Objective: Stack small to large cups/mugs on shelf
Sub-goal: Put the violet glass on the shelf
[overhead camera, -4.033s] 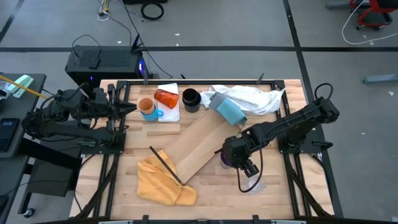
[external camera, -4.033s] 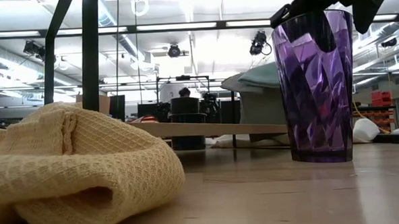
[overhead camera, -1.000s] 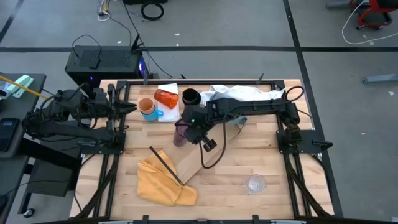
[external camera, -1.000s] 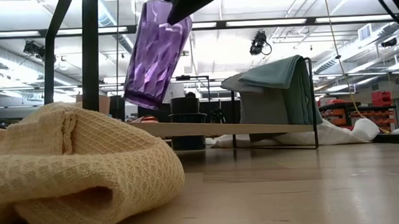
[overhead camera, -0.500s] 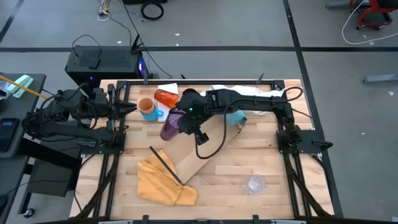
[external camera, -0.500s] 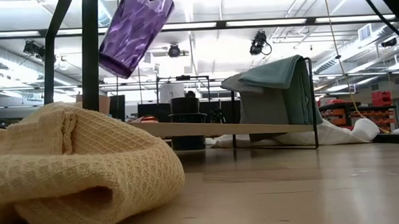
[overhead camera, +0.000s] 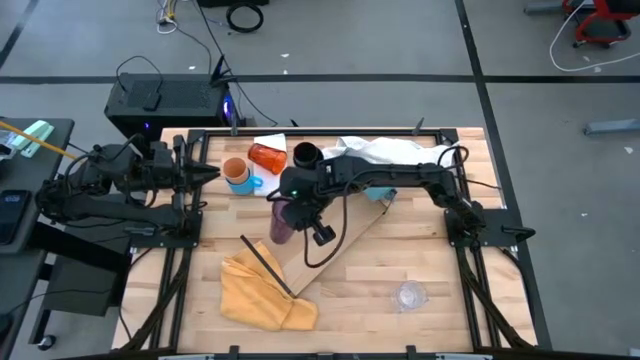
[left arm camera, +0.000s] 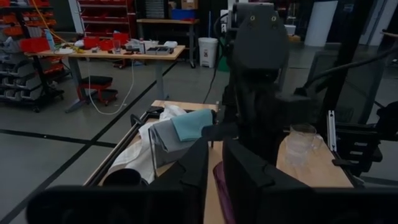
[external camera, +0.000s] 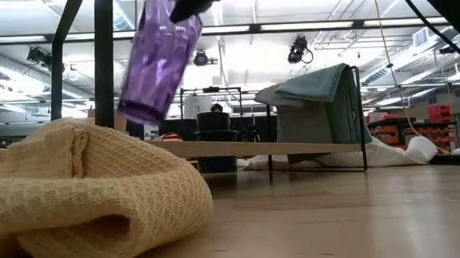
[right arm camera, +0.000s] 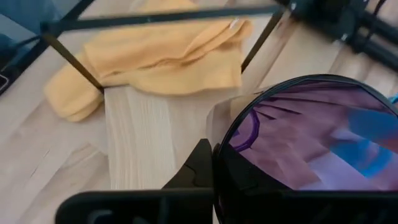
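We see the translucent purple cup (overhead camera: 282, 222) at frame centre in the high view, tilted in the air over the pale wooden shelf (overhead camera: 330, 235), its rim pinched by the right gripper (overhead camera: 297, 205). Beyond it lie the orange cup (overhead camera: 235, 170), red-orange tumbler (overhead camera: 267, 156) and black mug (overhead camera: 305, 156). The left gripper (overhead camera: 208, 172), nearly closed and empty, waits at left.

At the frame's centre in the high view, the shelf (overhead camera: 322, 238) lies diagonally on the worktop (overhead camera: 440, 290). The towel (overhead camera: 258, 290) lies at its lower-left end. Above the shelf's left edge hangs the tumbler (overhead camera: 282, 222), clear of the wood. Upper left sit three cups (overhead camera: 268, 163). The left gripper (overhead camera: 207, 172) waits at the left edge.
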